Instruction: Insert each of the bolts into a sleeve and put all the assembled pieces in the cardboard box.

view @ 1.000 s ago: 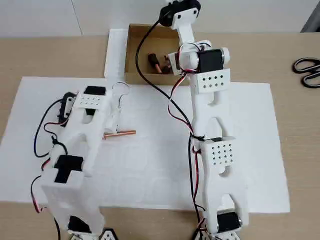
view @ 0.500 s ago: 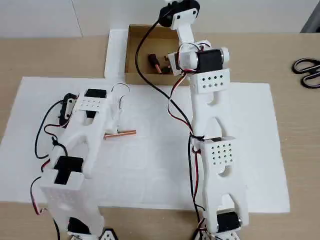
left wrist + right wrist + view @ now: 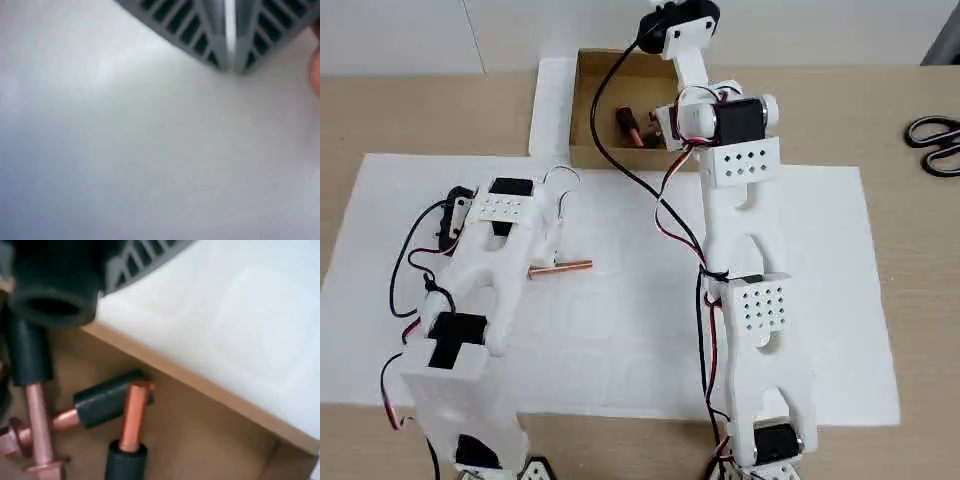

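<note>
A copper bolt [image 3: 560,268] lies bare on the white sheet [image 3: 620,340], its head end next to my left gripper [image 3: 549,248]. In the left wrist view the left gripper [image 3: 231,67] hangs just above the sheet with its ribbed fingers together and nothing between them; the bolt [image 3: 316,65] is a blur to one side. My right gripper [image 3: 655,125] is over the cardboard box [image 3: 585,100], and a black sleeve [image 3: 52,280] sits against its ribbed finger [image 3: 140,260]. Below it in the box lie several sleeved bolts [image 3: 107,400].
Scissors [image 3: 932,142] lie at the table's far right edge. A white strip [image 3: 552,100] lies against the box's left side. The box wall [image 3: 200,385] stands between the sheet and the pieces inside. Black cables trail from both arms.
The left arm has drawn back slightly toward its base. The bolt on the sheet and the right arm have stayed put.
</note>
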Controlling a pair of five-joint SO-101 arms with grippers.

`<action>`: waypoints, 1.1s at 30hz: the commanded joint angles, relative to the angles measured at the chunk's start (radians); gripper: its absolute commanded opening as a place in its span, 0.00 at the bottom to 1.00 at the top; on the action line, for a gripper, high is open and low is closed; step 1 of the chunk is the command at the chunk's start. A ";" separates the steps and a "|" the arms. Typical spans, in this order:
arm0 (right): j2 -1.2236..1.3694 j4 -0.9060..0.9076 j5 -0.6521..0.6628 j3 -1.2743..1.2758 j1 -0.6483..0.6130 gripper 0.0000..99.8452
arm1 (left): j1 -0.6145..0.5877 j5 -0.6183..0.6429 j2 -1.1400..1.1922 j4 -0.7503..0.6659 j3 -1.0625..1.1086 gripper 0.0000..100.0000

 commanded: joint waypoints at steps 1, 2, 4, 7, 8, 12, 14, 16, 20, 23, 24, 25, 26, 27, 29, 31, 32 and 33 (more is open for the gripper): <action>-0.079 0.007 0.005 -0.051 -0.007 0.00 | -0.014 0.000 0.057 -0.029 -0.010 0.01; -0.079 0.007 0.005 -0.049 -0.007 0.00 | -0.023 0.000 0.057 -0.032 -0.013 0.01; -0.079 0.007 0.005 -0.051 -0.004 0.00 | -0.035 -0.002 0.054 -0.020 -0.010 0.01; -0.079 0.007 0.005 -0.049 -0.002 0.00 | -0.029 0.003 0.044 0.051 -0.024 0.01; -0.077 0.007 0.005 -0.048 -0.002 0.00 | -0.020 0.005 0.032 0.086 -0.047 0.01; -0.077 0.004 0.005 -0.048 -0.002 0.00 | 0.017 0.041 -0.026 0.224 -0.134 0.01; -0.077 0.004 0.005 -0.048 -0.002 0.00 | 0.014 0.072 -0.052 0.276 -0.176 0.01; -0.076 0.005 0.005 -0.048 -0.002 0.00 | 0.018 0.083 -0.078 0.325 -0.188 0.01; -0.076 0.007 0.005 -0.048 -0.002 0.00 | 0.034 0.084 -0.147 0.359 -0.191 0.01; -0.077 0.008 0.005 -0.048 -0.002 0.00 | 0.026 0.084 -0.193 0.327 -0.191 0.01; -0.077 0.008 0.005 -0.048 -0.002 0.00 | 0.025 0.086 -0.203 0.315 -0.191 0.01; -0.077 0.008 0.005 -0.048 -0.002 0.00 | 0.025 0.092 -0.210 0.307 -0.191 0.01; -0.077 0.008 0.005 -0.048 -0.004 0.00 | 0.032 0.115 -0.213 0.315 -0.188 0.01; -0.077 0.008 0.005 -0.048 -0.004 0.00 | 0.046 0.150 -0.215 0.342 -0.188 0.01; -0.077 0.008 0.005 -0.048 -0.005 0.00 | 0.086 0.267 -0.215 0.433 -0.189 0.01; -0.077 0.008 0.005 -0.048 -0.004 0.00 | 0.117 0.419 -0.215 0.511 -0.189 0.01; -0.077 0.008 0.005 -0.048 -0.004 0.00 | 0.127 0.494 -0.215 0.529 -0.189 0.01; -0.077 0.008 0.005 -0.048 -0.002 0.00 | 0.133 0.554 -0.215 0.545 -0.189 0.01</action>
